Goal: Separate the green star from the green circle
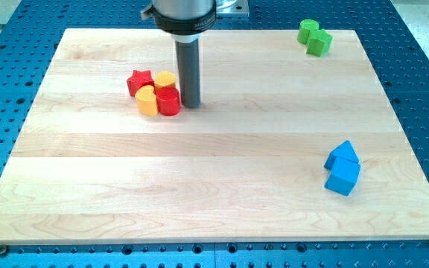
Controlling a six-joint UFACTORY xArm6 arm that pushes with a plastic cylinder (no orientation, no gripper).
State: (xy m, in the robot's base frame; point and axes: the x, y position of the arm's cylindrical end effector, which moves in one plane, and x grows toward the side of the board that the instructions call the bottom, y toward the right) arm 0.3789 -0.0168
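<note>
The green circle (307, 30) and the green star (319, 42) sit touching each other near the view's top right corner of the wooden board (214, 186). My tip (191, 103) is far from them, at the view's upper left centre, just to the right of a red cylinder (168, 101) and close to touching it. The green blocks lie well to the right of and above my tip.
A cluster next to my tip holds a red star (140, 81), a yellow block (164, 79), a yellow block (147, 101) and the red cylinder. Two blue blocks (342, 154) (342, 177) sit touching at the view's right.
</note>
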